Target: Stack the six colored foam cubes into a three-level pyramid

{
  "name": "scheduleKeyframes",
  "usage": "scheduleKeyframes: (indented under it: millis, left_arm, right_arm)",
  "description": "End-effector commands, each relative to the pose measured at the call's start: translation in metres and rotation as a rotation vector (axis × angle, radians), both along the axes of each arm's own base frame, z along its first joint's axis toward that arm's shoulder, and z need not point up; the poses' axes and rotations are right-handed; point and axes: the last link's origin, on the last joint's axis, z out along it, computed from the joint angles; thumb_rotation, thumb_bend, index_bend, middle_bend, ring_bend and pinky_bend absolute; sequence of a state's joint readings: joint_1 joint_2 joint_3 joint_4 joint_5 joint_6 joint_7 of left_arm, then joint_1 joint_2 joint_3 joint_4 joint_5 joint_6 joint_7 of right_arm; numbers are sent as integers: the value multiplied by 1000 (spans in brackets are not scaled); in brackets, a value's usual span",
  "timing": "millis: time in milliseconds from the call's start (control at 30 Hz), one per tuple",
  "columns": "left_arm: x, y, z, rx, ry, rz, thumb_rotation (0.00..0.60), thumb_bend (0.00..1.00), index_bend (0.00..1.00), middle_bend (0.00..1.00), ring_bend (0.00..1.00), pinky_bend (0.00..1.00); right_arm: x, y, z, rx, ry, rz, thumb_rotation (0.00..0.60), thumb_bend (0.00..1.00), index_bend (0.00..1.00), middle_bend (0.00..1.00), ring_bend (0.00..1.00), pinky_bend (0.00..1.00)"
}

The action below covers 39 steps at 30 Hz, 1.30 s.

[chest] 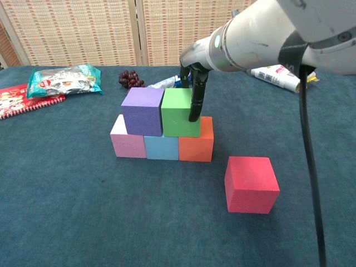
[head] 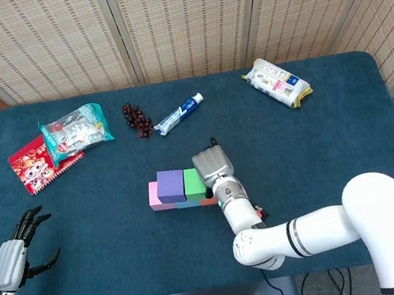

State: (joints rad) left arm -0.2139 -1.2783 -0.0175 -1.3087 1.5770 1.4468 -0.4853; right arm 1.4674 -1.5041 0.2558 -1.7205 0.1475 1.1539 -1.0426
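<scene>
Landmark: green cube (chest: 179, 113). It sits on the second level, over the blue cube (chest: 161, 147) and orange cube (chest: 196, 140), touching the purple cube (chest: 143, 110) on its left. Pink cube (chest: 127, 140) is bottom row, left end, under purple. Red cube (chest: 251, 184) lies alone on the table (chest: 67, 211), down-right of green, apart from the stack. Right hand (chest: 194, 83) is at green's right side, one dark finger (chest: 195, 105) pointing down over its front face near the right edge, touching it; no clamp visible, cannot tell if it grips. Left hand (head: 18, 247) is far left of green at the table edge, fingers apart, holding nothing.
</scene>
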Motion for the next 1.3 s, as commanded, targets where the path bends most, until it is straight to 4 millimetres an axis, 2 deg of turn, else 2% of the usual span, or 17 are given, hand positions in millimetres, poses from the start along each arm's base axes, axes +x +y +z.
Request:
scheduleKeyframes:
  millis: [33, 767, 1033, 1300]
  left_arm:
    - [0, 0, 0, 0, -2, 0, 600, 307, 184, 44, 3, 176]
    - [-1, 0, 0, -2, -5, 3, 600, 308, 184, 43, 3, 176]
    - [-1, 1, -1, -1, -9, 3, 600, 308, 185, 42, 3, 176]
    - [-1, 1, -1, -2, -10, 2, 600, 308, 184, 37, 1, 174]
  right_arm:
    - [0, 0, 0, -1, -1, -1, 600, 158, 647, 504, 321, 0]
    - [-2, 1, -2, -2, 14, -1, 600, 158, 587, 504, 317, 0]
    - [-2, 2, -2, 10, 15, -3, 600, 158, 352, 477, 253, 0]
    - [-2, 4, -3, 20, 20, -2, 600, 158, 222, 419, 201, 0]
